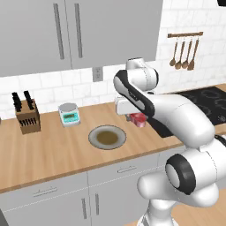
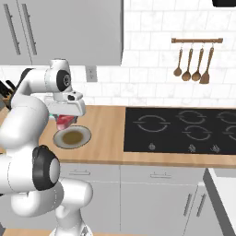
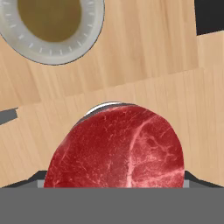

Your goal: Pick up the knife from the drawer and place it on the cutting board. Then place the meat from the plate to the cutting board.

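Meat (image 3: 116, 148), a round red slab with paler marbling, sits between the jaws of the gripper (image 1: 137, 119), which stand wide and are closed on its opposite edges so that the slab is carried clear of the wooden counter (image 1: 53, 150). In the hand view the slab covers the lower middle of the picture, with the floor's boards beneath it and the plate (image 3: 83, 41) at the upper left, apart from the slab. The left base view shows the same red piece (image 1: 139, 119) under the white hand, to the right of the grey plate (image 1: 107, 137) with its brownish centre, which lies flat on the counter. From the right base view the meat (image 2: 64, 121) hangs just above and left of the plate (image 2: 72, 137). Behind the plate stand a small white scale (image 1: 69, 114) and, farther left, a knife block (image 1: 27, 115). A black cooktop (image 2: 182, 130) lies to the right, and wooden spoons (image 2: 193, 62) hang on the tiled wall.
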